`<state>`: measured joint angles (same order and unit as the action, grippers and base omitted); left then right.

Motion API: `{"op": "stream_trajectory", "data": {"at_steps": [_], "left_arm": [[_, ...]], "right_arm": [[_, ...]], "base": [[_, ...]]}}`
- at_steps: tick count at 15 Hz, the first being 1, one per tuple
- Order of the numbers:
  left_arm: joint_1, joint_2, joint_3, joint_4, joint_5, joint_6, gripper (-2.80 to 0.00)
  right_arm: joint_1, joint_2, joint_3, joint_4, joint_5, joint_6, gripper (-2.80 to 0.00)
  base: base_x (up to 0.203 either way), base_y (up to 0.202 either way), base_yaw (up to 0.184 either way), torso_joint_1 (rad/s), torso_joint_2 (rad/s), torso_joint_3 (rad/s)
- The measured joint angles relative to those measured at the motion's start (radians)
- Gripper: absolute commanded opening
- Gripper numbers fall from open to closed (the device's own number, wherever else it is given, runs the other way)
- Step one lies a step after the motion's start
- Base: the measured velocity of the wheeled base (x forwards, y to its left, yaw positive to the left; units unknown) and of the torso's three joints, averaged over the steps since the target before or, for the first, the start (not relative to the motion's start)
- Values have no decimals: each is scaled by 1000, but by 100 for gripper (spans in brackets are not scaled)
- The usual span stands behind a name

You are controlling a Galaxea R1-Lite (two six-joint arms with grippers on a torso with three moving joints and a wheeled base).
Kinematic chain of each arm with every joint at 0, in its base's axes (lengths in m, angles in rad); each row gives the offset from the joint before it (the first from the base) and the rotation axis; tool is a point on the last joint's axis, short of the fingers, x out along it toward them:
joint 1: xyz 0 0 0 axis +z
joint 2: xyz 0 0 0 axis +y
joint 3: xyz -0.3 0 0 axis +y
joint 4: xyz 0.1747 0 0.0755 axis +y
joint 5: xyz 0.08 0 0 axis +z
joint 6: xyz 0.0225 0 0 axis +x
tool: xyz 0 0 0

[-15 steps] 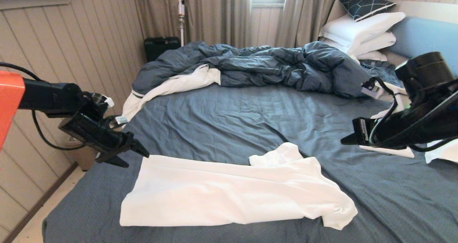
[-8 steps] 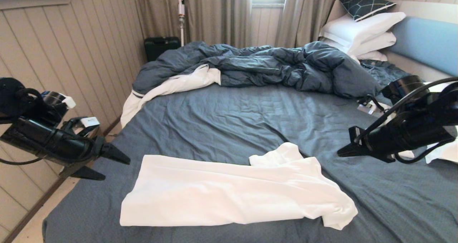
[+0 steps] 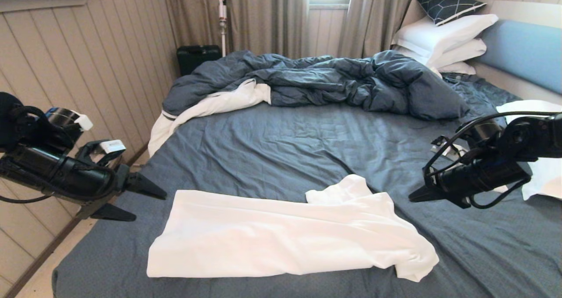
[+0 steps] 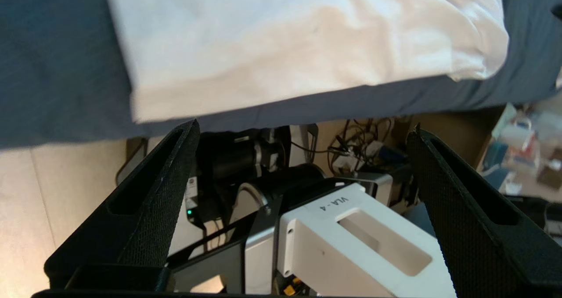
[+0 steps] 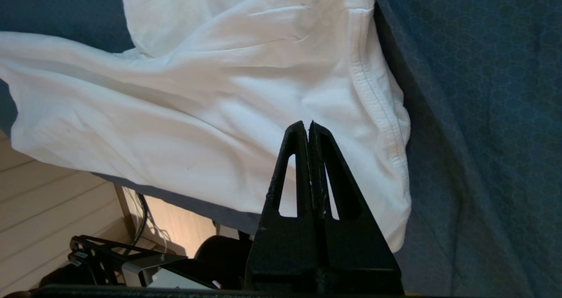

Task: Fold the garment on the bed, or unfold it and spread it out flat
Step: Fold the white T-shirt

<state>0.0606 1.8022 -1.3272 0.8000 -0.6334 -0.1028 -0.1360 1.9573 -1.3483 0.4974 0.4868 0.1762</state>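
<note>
The garment point(image 3: 285, 236), a white T-shirt folded into a long strip, lies across the near part of the bed point(image 3: 285, 144), one sleeve poking up at its far edge. Its chest print is hidden. My left gripper point(image 3: 150, 208) hovers open and empty just off the shirt's left end, beside the bed's left edge; in the left wrist view the gripper point(image 4: 304, 126) frames the robot's base below the garment point(image 4: 307, 39). My right gripper point(image 3: 410, 199) is shut on nothing, hanging right of the shirt's collar end; the right wrist view shows the gripper point(image 5: 306, 123) over the garment point(image 5: 197, 91).
A rumpled dark-blue duvet point(image 3: 316, 78) with white lining fills the far part of the bed. White pillows point(image 3: 443, 34) and a patterned cushion are stacked by the light-blue headboard point(image 3: 522, 48). More white bedding point(image 3: 542, 179) lies behind the right arm. A black case point(image 3: 197, 56) stands by the wall.
The left arm has risen and drawn back left, off the shirt's corner. The right arm has lowered toward the sheet, its tip sliding slightly left. The shirt has not moved.
</note>
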Motion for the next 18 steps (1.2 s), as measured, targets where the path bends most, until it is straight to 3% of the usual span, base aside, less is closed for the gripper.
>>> {"op": "stream_trajectory", "data": {"at_steps": [2, 3, 5, 9, 18], "left_arm": [[-15, 26, -9, -32, -28, -2, 0], [-18, 32, -9, -45, -47, -1, 0], [-22, 27, 4, -66, -105, 5, 0], [-20, -5, 73, -133, -106, 10, 0], [-51, 30, 120, -176, -108, -36, 0]], "right_arm": [[-2, 17, 1, -7, 1, -7, -280], [-2, 24, 5, -20, 10, -14, 0], [-2, 41, 22, -67, 53, -29, 0], [-23, 54, 60, -98, 116, -103, 0], [-63, 34, 96, -95, 141, -122, 0]], "base": [[0, 0, 0, 0, 0, 0], [0, 0, 0, 0, 0, 0], [0, 0, 0, 0, 0, 0], [0, 0, 0, 0, 0, 0], [0, 0, 0, 0, 0, 0]]}}
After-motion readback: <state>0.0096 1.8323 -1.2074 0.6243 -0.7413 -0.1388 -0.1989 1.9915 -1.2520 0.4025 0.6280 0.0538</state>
